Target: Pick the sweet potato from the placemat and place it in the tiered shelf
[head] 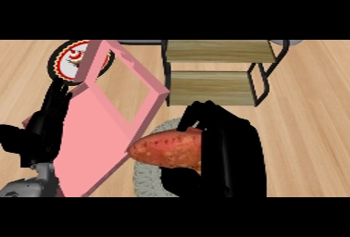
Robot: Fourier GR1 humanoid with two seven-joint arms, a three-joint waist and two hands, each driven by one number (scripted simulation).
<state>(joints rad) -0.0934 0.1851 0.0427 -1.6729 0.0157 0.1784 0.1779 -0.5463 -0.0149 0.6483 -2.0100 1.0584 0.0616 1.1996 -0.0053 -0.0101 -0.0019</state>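
An orange-brown sweet potato (166, 150) is held in my right hand (229, 152), whose black fingers and thumb curl round its right end. It hangs just above a round grey woven placemat (146, 178), partly hidden under the hand. The tiered shelf (217, 69), black-framed with two wooden boards, stands behind at the upper middle. My left hand (37, 132) rests at the left edge, fingers straight and pointing up, touching nothing I can see.
A pink open frame (109, 115) leans slantwise between my two hands, close to the sweet potato's left end. Behind it at the upper left lies a black-rimmed plate (71, 60) with a small cake. Wooden counter (308, 115) shows to the right of the shelf.
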